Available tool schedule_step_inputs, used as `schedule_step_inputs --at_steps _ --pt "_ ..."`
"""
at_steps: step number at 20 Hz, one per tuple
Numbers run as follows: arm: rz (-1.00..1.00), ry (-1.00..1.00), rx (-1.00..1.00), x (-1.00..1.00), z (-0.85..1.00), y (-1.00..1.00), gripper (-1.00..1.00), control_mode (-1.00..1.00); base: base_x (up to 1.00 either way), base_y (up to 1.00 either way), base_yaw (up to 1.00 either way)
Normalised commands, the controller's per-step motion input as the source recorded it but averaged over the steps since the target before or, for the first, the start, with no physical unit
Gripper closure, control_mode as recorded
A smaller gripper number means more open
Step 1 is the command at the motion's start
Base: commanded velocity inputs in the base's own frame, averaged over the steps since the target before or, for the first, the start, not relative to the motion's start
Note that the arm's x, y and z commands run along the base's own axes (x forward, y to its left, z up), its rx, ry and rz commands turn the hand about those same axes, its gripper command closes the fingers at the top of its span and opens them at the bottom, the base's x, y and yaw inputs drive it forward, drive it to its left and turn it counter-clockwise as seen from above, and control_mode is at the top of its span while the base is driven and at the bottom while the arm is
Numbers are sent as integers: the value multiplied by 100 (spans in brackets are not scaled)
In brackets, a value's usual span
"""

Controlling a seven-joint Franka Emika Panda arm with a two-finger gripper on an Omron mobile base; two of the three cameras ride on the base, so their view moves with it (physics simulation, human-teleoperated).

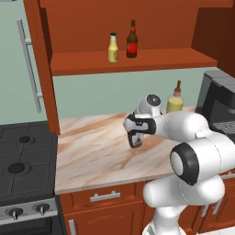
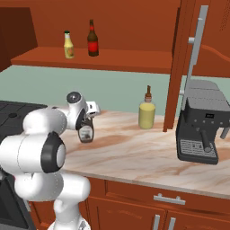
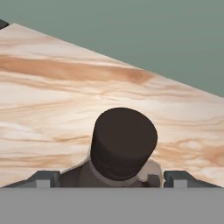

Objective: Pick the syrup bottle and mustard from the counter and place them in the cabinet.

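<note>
Syrup bottle (image 2: pixel 86 131) stands upright on the worktop (image 1: pixel 92 156), long axis straight up, cap on top. End effector (image 3: pixel 112 180) right at it, coming in from above, slanting down toward the worktop. In the hand view the dark cap sits just ahead of and between the two tips, one tip each side of the bottle's shoulders. Fingers (image 3: pixel 43 179) look wide apart, w/ small gaps to the bottle on both sides. Can't tell for sure if pads touch it yet; looks like not squeezing. Only one arm, so no choice of hand.

Next move, a guess: close in on the neck or shoulders, then lift up to the cabinet (image 1: pixel 137 62).

Mustard (image 1: pixel 113 47), yellow w/ brown top, still on the worktop. Small yellow bottle w/ green cap up on the cabinet shelf, beside a slim brown bottle w/ red label (image 1: pixel 132 40).

Shapes & stuff: syrup bottle dark brown, wide body, sloped shoulders, thin neck, pale label on front. Looks smooth and hard, maybe slippy. Cap round, flat on top. Worktop pinky-beige stone w/ brown streaks, flat and shiny. Cabinet red-brown wood, open front.
</note>
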Motion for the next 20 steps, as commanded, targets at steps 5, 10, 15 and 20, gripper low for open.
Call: schedule_step_inputs --at_steps 5,10,15,20 --pt "-7 -14 2 -33 76 0 100 -100 0 0 0" --pt "-11 -19 0 -39 99 0 100 -100 0 0 0" --pt "-16 -16 0 -43 99 -8 100 -100 0 0 0" --pt "-18 -8 0 -48 100 -27 100 -100 0 0 0"
